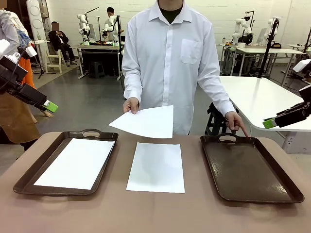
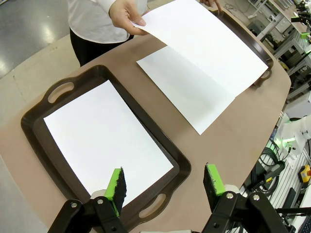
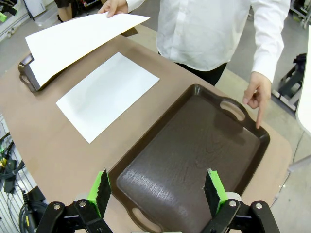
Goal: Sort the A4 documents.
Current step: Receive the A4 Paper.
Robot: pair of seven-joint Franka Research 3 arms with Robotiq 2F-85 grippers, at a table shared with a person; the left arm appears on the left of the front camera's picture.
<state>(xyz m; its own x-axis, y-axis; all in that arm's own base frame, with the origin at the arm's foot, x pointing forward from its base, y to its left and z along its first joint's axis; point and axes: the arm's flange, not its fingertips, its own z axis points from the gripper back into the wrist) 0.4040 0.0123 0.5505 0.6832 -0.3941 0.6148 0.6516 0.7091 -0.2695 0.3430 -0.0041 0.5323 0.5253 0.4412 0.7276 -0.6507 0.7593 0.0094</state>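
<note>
One white A4 sheet [image 1: 75, 162] lies inside the left brown tray [image 1: 29, 177]. A second sheet [image 1: 156, 167] lies flat on the table between the trays. The person holds a third sheet [image 1: 146, 122] in one hand above the table's far edge; the other hand's finger [image 1: 244, 130] points at the right tray [image 1: 250, 167], which holds nothing. My left gripper [image 2: 165, 187] hangs open above the left tray's near end, nothing between its fingers. My right gripper [image 3: 158, 191] hangs open above the right tray [image 3: 194, 155]. In the front view both grippers [image 1: 51, 106] [image 1: 269, 123] sit raised at the sides.
The brown tabletop [image 1: 155, 213] carries both trays with a gap between them where the middle sheet lies. The person stands at the far edge. A white table [image 1: 257, 97] stands behind on the right.
</note>
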